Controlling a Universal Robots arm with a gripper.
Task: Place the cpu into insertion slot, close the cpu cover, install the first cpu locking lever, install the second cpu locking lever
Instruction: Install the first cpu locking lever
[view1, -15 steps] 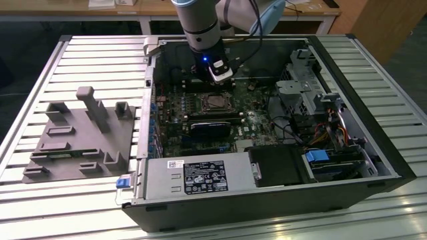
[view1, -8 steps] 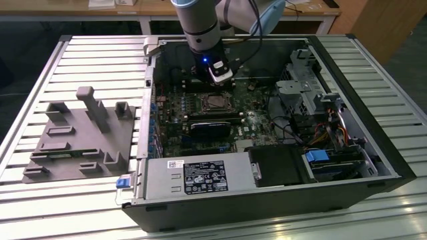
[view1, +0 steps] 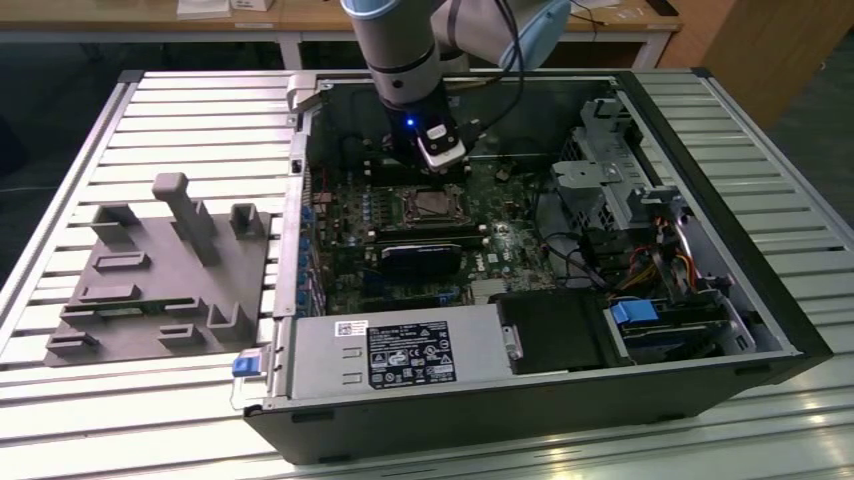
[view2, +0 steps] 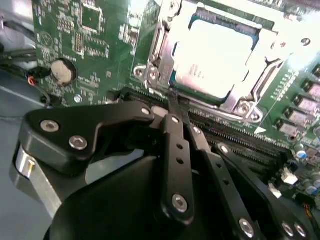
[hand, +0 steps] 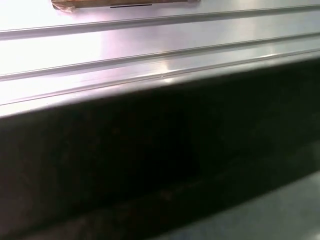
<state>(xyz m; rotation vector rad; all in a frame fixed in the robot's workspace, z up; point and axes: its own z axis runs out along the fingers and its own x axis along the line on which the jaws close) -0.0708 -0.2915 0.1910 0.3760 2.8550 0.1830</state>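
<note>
Exterior view: slatted metal table (view1: 174, 110) bears the open computer case (view1: 747, 300); fingers (view2: 178, 107) pinched together, gripping nothing.

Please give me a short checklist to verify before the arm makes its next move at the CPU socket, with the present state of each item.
1. The cpu sits flat in the insertion slot: ok.
2. The cpu cover is down around the chip: ok.
3. Locking levers are latched: cannot tell.
4. The end effector is beside the socket edge, fingers together: ok.
5. The end effector grips something: no.
6. The arm is clear of the case wall: ok.
</note>
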